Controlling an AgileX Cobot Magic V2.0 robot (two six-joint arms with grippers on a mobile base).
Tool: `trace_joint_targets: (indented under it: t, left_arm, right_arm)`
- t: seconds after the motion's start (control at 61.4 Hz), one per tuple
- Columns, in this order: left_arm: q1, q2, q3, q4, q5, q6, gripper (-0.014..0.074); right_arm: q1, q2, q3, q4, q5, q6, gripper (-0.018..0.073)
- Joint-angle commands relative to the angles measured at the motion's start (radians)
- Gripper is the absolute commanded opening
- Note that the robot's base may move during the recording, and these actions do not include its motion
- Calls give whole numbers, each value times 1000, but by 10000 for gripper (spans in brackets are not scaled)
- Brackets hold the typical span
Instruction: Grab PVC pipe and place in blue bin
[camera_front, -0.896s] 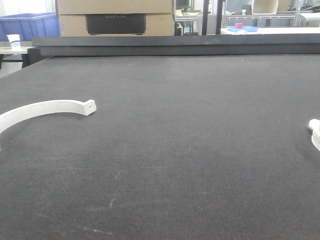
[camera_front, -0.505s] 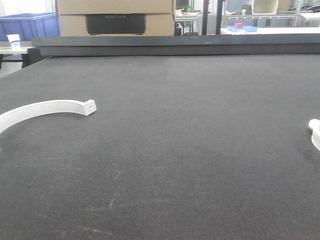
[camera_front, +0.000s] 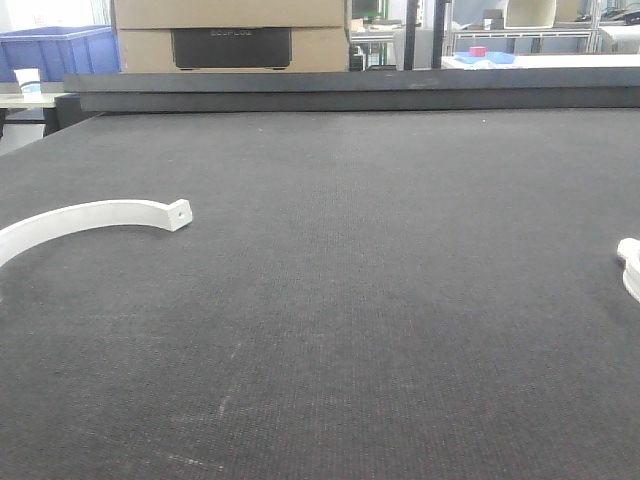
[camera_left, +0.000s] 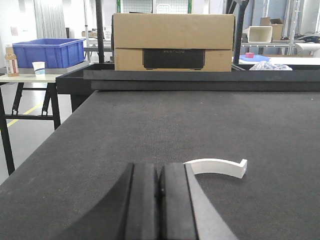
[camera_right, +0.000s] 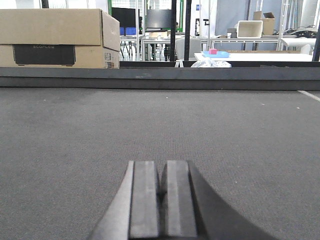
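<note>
Even indoor light, backgrounds perhaps overexposed — sharp

The table (camera_front: 400, 330) lies open across its middle. A curved white piece (camera_front: 95, 216) sits at left, another white piece (camera_front: 630, 268) at the right edge. A raised ledge (camera_front: 350, 92) and cardboard box (camera_front: 230, 30) close the far side.

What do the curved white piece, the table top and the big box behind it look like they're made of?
The curved white piece: likely PVC or similar plastic, matte, white with a small hole at its end. The table top: dark felt-like or woven mat, fine ribbed texture. The box: brown cardboard, dull finish.
</note>
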Motion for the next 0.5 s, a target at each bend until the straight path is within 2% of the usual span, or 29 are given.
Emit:
trace_joint_targets:
  t: [0.0,0.277,0.407,0.489]
  left_arm:
    - [-2,-5,-2,18,-19,-3,-111]
    - [-2,-5,-2,18,-24,-3,-111]
    - [-2,-5,-2,18,-69,-3,-111]
    - [-2,-5,-2,18,-76,-3,-111]
  right_arm:
    - [-1,-4,0,-6,-10,-4,-167]
    - [-1,-4,0,-6,-39,-4,-167]
    - [-1,-4,0,-4,-118,-4,-167]
    - [-1,-4,0,34,-203,-4,-167]
